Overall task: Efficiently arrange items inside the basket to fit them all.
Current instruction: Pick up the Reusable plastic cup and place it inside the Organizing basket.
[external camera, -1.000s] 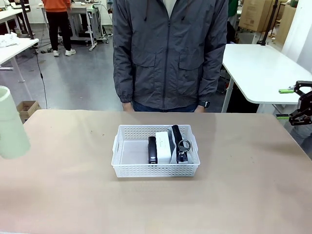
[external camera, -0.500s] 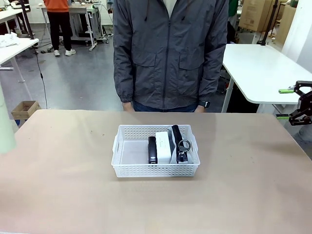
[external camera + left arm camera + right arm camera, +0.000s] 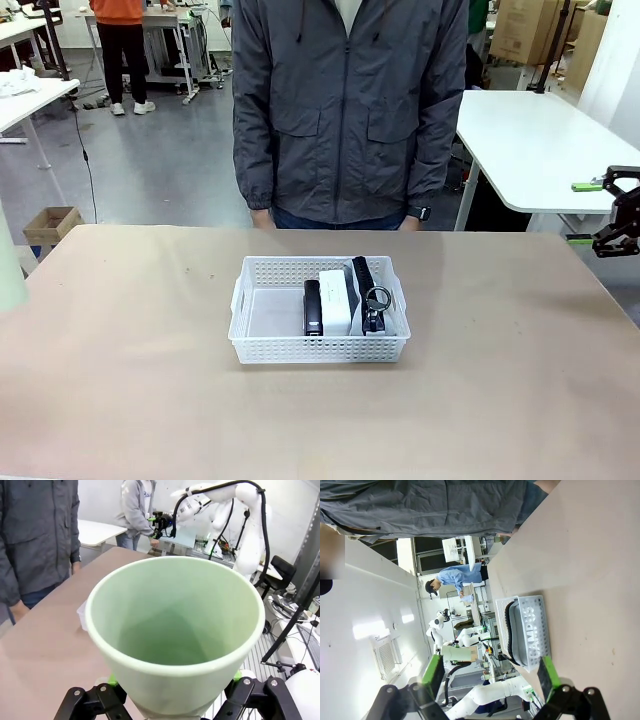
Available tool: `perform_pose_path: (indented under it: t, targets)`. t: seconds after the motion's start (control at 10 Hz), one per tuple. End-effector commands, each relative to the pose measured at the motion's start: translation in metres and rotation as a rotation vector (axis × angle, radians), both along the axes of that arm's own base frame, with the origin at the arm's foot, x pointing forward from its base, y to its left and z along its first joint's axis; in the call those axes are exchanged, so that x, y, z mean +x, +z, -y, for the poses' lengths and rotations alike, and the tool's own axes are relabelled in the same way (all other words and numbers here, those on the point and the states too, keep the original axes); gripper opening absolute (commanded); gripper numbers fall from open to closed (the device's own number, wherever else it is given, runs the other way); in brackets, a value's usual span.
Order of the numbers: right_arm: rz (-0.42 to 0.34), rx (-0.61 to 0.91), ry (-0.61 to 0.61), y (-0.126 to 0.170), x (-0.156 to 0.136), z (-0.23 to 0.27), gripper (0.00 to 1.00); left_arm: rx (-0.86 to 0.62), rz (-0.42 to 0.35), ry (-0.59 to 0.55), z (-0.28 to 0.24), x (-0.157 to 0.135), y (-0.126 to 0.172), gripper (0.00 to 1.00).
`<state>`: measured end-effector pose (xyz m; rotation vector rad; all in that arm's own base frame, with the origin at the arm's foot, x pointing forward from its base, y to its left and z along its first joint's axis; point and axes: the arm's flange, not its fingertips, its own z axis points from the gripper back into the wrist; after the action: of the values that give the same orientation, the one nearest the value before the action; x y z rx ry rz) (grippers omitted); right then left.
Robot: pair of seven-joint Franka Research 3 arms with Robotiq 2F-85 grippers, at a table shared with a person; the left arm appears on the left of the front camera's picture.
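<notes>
Basket [image 3: 320, 310] sits mid-table, just in front of the person [image 3: 350, 110]. Inside it, from its middle toward its right wall: black stapler [image 3: 313, 307], white block [image 3: 335, 302], grey pouch [image 3: 368, 290] on edge with its ring pull up. The basket's left half is bare floor.

Pale green cup [image 3: 175, 630] is well left of the basket, off the table edge; a second ago it showed large at the front view's left border, now only a sliver is there [image 3: 8, 260]. It has been carried farther from the basket, not toward it.

Left gripper [image 3: 172, 695]: the cup's base sits between the green pads (whether they press it or have just slackened, I cannot tell).

Right gripper [image 3: 490, 680], far right of the basket, jaws spread wide, nothing between them.

Judgement: the cup is the last item out; the bare left half looks roomy enough for it.
</notes>
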<state>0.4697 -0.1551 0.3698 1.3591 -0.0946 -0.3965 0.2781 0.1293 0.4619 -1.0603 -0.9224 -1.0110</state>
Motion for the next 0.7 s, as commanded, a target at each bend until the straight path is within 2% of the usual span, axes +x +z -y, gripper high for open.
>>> perform_pose_path:
  t: [0.0,0.1,0.2,0.3,0.4,0.5,0.6]
  targets:
    - [0.016,-0.007,0.016,0.002,-0.001,0.002,1.0,0.005,0.004,0.004,0.001,0.0,0.003,0.2]
    - [0.016,-0.007,0.016,0.002,-0.001,0.002,1.0,0.0,0.0,0.0,0.0,0.0,0.0,0.87]
    - [0.016,-0.007,0.016,0.002,-0.001,0.002,1.0,-0.077,-0.057,0.064,-0.005,-0.007,0.001,0.87]
    - [0.016,-0.007,0.016,0.002,-0.001,0.002,1.0,-0.242,-0.241,0.113,0.002,-0.008,0.019,0.87]
    - [0.016,-0.007,0.016,0.002,-0.001,0.002,1.0,-0.211,-0.375,0.183,0.021,-0.008,0.037,0.87]
    - [0.016,-0.007,0.016,0.002,-0.001,0.002,1.0,-0.161,-0.403,0.168,0.055,-0.008,0.059,0.87]
    - [0.016,-0.007,0.016,0.002,-0.001,0.002,1.0,-0.063,-0.515,0.21,0.09,0.004,0.072,0.87]
